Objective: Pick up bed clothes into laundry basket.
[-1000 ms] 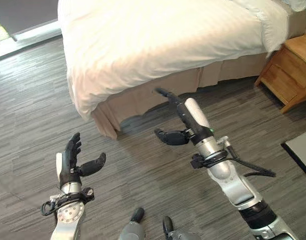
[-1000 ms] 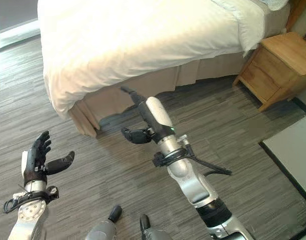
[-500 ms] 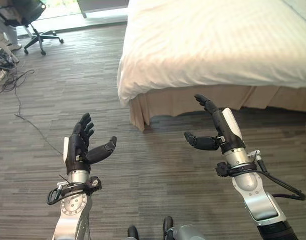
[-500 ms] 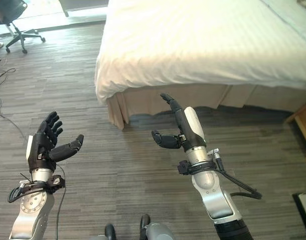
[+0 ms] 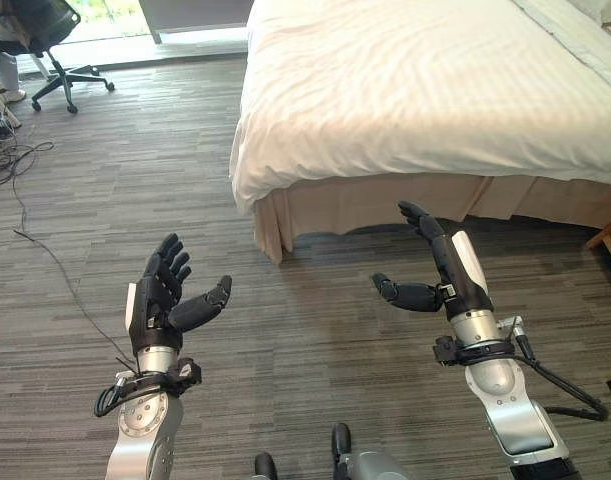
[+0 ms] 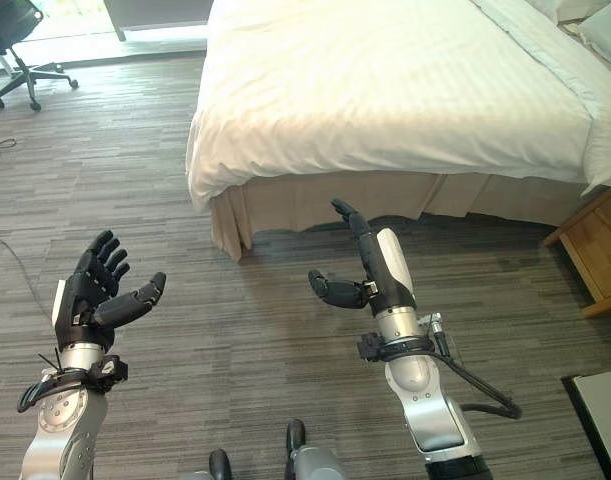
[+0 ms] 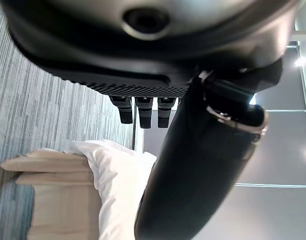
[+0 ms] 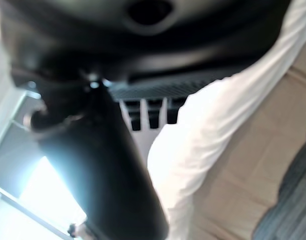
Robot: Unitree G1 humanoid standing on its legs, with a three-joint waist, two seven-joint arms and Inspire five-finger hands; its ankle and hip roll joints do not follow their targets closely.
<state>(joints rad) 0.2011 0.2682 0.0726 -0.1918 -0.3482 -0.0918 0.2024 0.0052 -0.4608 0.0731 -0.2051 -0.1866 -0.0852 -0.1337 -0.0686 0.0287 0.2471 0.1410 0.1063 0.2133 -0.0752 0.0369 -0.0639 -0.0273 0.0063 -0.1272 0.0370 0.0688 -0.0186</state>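
Observation:
A bed with a white cover [image 5: 415,90] and a beige skirt [image 5: 375,205] stands ahead, its near corner at the middle of the eye views. No clothes lie on the part of the cover I see. My left hand [image 5: 157,300] is raised over the floor at the lower left, open, palm facing inward, holding nothing. My right hand [image 5: 447,272] is raised in front of the bed's near side, open, thumb [image 5: 400,293] out to the left, empty. The white cover [image 7: 117,185] and the skirt show past the left hand's fingers [image 7: 141,110]. The cover [image 8: 213,135] also hangs past the right hand's fingers [image 8: 153,112].
Grey striped floor [image 5: 285,340] spreads between me and the bed. A black office chair [image 5: 40,30] stands at the far left, with loose cables [image 5: 25,200] on the floor near it. A wooden nightstand [image 6: 597,250] sits right of the bed. A pale mat's corner [image 6: 595,410] lies at lower right.
The camera has swung, so the bed sits further right and the chair has come into view. Both hands stay raised and open; the right hand has lowered slightly.

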